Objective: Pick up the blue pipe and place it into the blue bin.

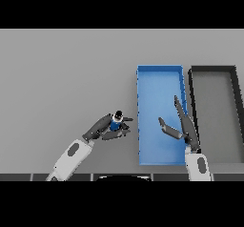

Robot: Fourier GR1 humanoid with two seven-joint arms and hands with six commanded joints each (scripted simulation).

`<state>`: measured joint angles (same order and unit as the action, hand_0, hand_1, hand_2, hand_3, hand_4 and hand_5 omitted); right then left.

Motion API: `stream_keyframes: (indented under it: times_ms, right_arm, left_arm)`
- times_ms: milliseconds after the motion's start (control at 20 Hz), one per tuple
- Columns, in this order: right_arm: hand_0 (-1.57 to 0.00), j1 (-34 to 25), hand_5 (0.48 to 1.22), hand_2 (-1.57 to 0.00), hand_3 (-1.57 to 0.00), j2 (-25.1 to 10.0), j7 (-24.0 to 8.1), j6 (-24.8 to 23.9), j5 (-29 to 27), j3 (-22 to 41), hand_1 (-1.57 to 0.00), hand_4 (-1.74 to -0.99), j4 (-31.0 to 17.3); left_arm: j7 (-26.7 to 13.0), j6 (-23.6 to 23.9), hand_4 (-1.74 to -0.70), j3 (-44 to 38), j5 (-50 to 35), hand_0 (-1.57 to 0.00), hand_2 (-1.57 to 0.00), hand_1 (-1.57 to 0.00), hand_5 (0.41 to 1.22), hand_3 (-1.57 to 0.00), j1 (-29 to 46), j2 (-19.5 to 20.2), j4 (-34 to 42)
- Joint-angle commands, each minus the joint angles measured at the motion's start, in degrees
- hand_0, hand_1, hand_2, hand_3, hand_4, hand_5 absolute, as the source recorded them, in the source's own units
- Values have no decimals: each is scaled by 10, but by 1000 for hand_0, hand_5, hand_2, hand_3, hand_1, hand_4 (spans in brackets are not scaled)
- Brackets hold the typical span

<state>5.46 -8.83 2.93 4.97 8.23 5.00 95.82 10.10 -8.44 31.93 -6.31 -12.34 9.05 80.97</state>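
While right hand (183, 126) hovers open, left hand (106, 128) grips blue pipe (116, 122).

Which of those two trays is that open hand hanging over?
The blue bin, the left of the two trays. The open right robot hand sits over its right side; the black bin lies beyond it.

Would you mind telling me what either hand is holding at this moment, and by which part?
The left hand grips the blue pipe around its blue middle; the right hand holds nothing.
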Motion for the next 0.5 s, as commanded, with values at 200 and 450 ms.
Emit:
stream_keyframes:
  times_ms: [200,450]
  right_arm:
    - [1,-1,678,1,1,-6,9,-5,18,3,1,-1278,-6]
    - [1,-4,687,1,1,-10,18,-2,15,-2,1,-1271,-19]
  left_arm:
    - [-23,-4,-1720,4,-13,-1543,-1550,-1547,1212,-1450,-27,-10,49]
    - [-72,-9,-1726,18,-22,-1562,-1564,-1563,1218,-1444,-33,-7,101]
